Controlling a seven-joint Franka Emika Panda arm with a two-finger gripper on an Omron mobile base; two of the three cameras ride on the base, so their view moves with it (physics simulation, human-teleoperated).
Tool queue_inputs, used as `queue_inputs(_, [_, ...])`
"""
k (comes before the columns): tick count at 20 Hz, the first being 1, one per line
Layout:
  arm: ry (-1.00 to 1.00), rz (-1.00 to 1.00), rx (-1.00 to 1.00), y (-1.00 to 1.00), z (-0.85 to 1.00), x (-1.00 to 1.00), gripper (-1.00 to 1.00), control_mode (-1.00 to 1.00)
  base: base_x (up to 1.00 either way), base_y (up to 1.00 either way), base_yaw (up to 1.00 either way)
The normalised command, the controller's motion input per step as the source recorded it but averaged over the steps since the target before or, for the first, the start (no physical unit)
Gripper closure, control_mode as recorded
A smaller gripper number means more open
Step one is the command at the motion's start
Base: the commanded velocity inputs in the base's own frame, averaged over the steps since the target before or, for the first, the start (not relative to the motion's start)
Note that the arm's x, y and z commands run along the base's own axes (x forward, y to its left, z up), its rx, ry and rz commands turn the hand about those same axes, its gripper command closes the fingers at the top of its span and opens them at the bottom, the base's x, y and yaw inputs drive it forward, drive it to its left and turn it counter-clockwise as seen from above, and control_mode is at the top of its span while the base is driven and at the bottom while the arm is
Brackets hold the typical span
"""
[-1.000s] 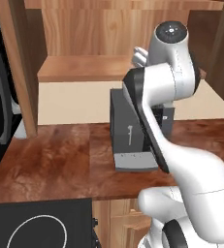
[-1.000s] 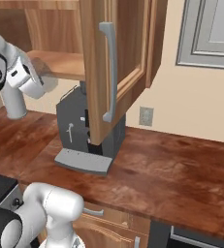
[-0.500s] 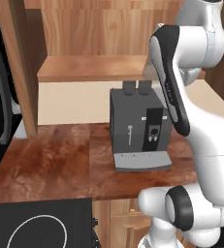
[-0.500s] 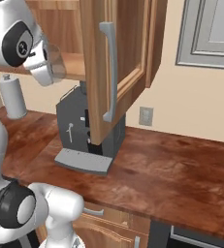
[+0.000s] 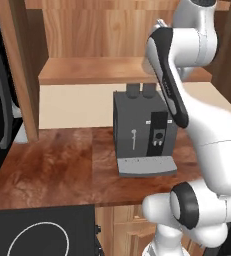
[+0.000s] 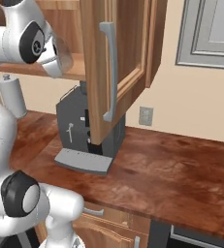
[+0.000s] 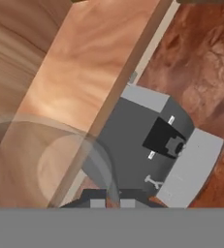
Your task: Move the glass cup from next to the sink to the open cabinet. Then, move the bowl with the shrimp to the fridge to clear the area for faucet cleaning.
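You have the glass cup (image 6: 60,59) in hand. The gripper (image 7: 108,203) is closed on it, with the jaws drawn as far together as the wall between them allows. From the right base view, the cup sits at the end of the arm, level with the front edge of the open cabinet (image 5: 94,70) shelf and just above the coffee machine (image 5: 142,132). In the hand view, the cup's clear round body reaches across the shelf edge, with the coffee machine visible below it on the counter (image 6: 181,164).

Treat the cup as a light, rigid and brittle load. Its smooth straight side gives the fingers little friction, so it is likely to slip if the grip loosens or the wrist turns quickly. It will not flex to absorb a knock against the shelf plank or the cabinet door (image 6: 116,63).

Keep the hold on the side wall near the rim, where the jaws pinch across the glass. Do not tighten further. Carry the cup upright to the coffee machine, lower it until the base rests flat on the drip tray, and only then release.
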Motion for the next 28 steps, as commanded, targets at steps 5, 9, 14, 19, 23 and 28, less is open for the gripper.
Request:
queue_inputs(5, [-0.03, -0.07, 0.00, -0.17, -0.04, 0.75, 1.00, -1.00, 0.00, 0.00, 0.00])
queue_inputs(9, [0.00, -0.17, 0.00, -0.35, 0.00, 0.63, 1.00, -1.00, 0.00, 0.00, 0.00])
queue_inputs(14, [0.00, -0.17, 0.00, -0.35, 0.00, 0.58, 1.00, -1.00, 0.00, 0.00, 0.00])
queue_inputs(19, [0.06, -0.16, 0.00, -0.38, -0.25, 0.39, 1.00, -1.00, 0.00, 0.00, 0.00])
queue_inputs(23, [0.08, -0.13, 0.00, -0.29, -0.43, 0.37, 1.00, -1.00, 0.00, 0.00, 0.00])
queue_inputs(28, [0.05, -0.06, 0.00, -0.14, -0.31, 0.38, 1.00, -1.00, 0.00, 0.00, 0.00])
